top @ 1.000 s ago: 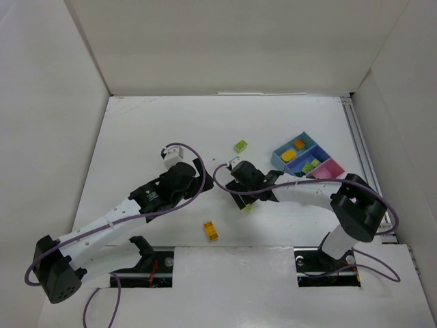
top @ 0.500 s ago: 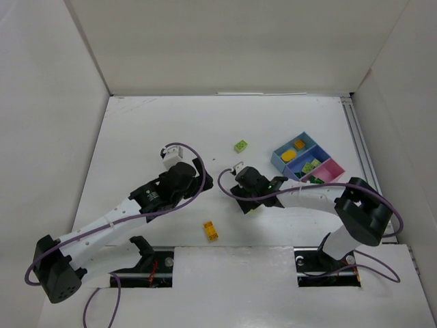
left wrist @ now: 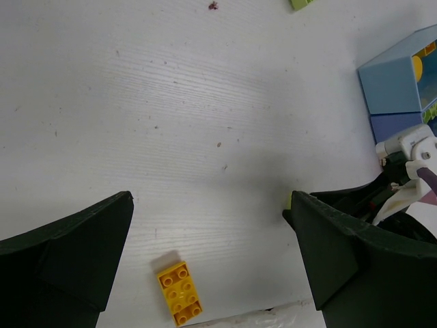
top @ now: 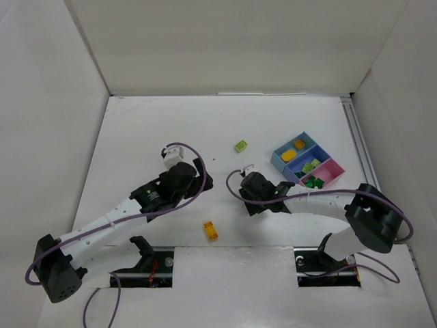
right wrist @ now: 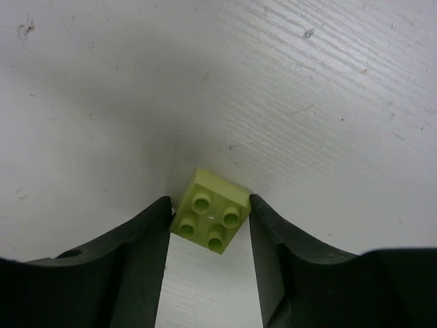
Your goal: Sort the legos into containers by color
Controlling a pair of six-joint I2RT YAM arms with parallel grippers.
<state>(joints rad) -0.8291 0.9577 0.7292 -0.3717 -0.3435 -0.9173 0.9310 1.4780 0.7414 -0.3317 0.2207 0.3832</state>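
My right hand [right wrist: 208,236] sits low on the white counter [top: 150,130], its 2 fingers narrowed beside the small lime-green 4-stud plastic brick [right wrist: 210,220] to pinch it askew, by opposite corners. My left hand [left wrist: 212,263] hangs wide and empty, clear of that pick.

No readable text, label, brand, number or sign appears in any view.

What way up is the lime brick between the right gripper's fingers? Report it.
Studs up: the lime brick shows four studs to the wrist camera, lying flat on the table.
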